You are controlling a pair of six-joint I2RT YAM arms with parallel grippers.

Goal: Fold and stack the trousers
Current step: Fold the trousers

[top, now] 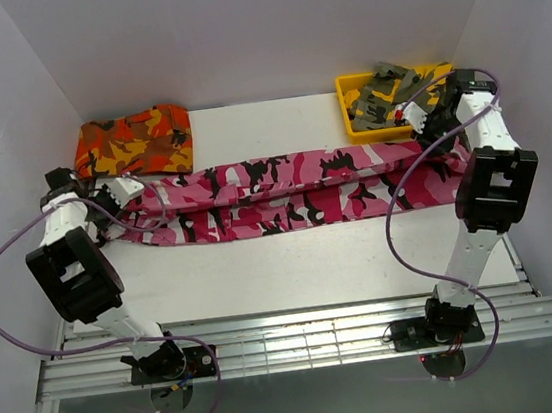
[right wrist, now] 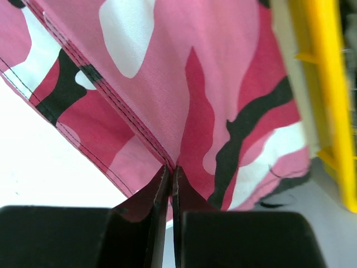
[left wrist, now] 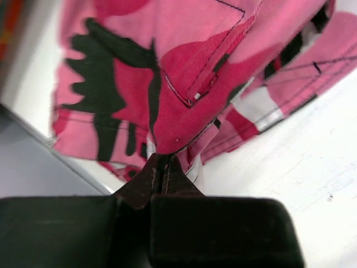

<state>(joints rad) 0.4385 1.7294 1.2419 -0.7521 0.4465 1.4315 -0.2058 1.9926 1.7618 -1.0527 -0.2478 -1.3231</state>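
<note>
As both grippers (left wrist: pixel 162 167) (right wrist: pixel 172 176) clamp trousers (top: pixel 285 193) — taut, seemingly

the yellow bin (right wrist: pixel 324 67) is blurred, cut off at right.

The trousers (top: pixel 284 190) stretch left to right across the table (top: pixel 293 265). Behind their left end lies a second pair (top: pixel 137 141). Behind their right end stands a bin (top: pixel 343 97) with another pair (top: pixel 389 97) in it.

The trousers (top: pixel 285 193) are pink, magenta, white and black camouflage, the folded garment (top: pixel 134 143) orange-red camouflage, the bin (top: pixel 346 107) yellow.
</note>
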